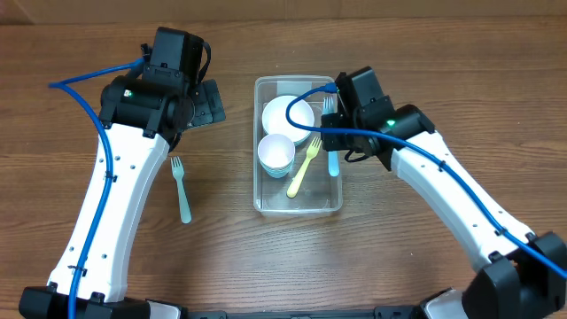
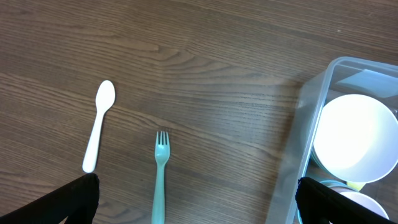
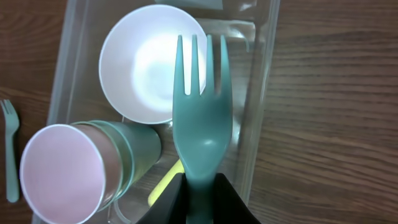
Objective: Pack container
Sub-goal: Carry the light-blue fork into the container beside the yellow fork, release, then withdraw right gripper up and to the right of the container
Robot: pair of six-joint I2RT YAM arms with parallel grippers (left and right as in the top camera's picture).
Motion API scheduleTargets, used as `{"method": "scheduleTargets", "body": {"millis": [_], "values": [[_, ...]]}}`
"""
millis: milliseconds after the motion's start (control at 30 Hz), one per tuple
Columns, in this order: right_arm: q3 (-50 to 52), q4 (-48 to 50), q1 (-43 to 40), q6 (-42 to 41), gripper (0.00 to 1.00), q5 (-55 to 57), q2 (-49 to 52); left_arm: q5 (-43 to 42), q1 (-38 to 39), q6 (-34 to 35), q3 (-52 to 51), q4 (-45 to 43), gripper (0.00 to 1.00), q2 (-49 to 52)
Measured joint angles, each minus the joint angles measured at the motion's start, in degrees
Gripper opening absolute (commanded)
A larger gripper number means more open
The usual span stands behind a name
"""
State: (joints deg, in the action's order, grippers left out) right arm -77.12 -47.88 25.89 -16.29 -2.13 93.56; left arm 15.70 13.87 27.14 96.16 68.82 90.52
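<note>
Container: one, holding one bowl, stacked cups, one yellow fork.
Worktop: one teal fork, one spoon.
Right fingers: clamped on second teal fork.
Left fingers: spread, empty.

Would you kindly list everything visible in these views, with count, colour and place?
container: one, clear, table centre
bowl: one, white, inside container
cups: nested stack, teal outside, inside container; count unclear
yellow fork: one, inside container
held fork: one, teal, gripped over container's right side
loose fork: one, teal, table left of container
spoon: one, white, table beside loose fork
left end effector: one, black, open, empty
right end effector: one, black, shut on held fork
</note>
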Motion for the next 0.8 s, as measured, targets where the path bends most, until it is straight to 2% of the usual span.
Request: {"method": "scheduleTargets", "body": {"millis": [33,133,300,400,533,567,600,700,800], "values": [[0.0,0.07,0.0,-0.13,0.44,0.02,0.57,0.0,0.0,0.02,0.0,0.0,1.0,0.0],[0.0,0.35,0.0,-0.17,0.59,0.0,0.83,0.0,0.0,0.02,0.0,0.0,1.0,0.0],[0.0,-0.07,-0.02,0.48,0.64,0.04,0.79,0.0,0.0,0.0,0.0,0.0,1.0,0.0],[-0.02,-3.82,-0.44,0.94,0.67,1.77,-0.72,0.0,0.0,0.0,0.0,-0.02,1.0,0.0],[-1.64,-10.49,-7.04,1.42,0.77,6.67,-9.46,0.0,0.0,0.0,0.0,0.0,1.0,0.0],[-2.16,-11.34,-9.73,1.81,0.86,7.61,-12.2,0.0,0.0,0.0,0.0,0.0,1.0,0.0],[-2.54,-12.24,-12.31,2.34,1.0,8.15,-14.53,0.0,0.0,0.0,0.0,0.0,1.0,0.0],[-2.99,-14.67,-22.25,4.5,1.0,10.14,-21.88,0.0,0.0,0.0,0.0,0.0,1.0,0.0],[-3.13,-14.75,-26.99,5.6,1.0,10.4,-24.52,0.0,0.0,0.0,0.0,0.0,1.0,0.0]]}}
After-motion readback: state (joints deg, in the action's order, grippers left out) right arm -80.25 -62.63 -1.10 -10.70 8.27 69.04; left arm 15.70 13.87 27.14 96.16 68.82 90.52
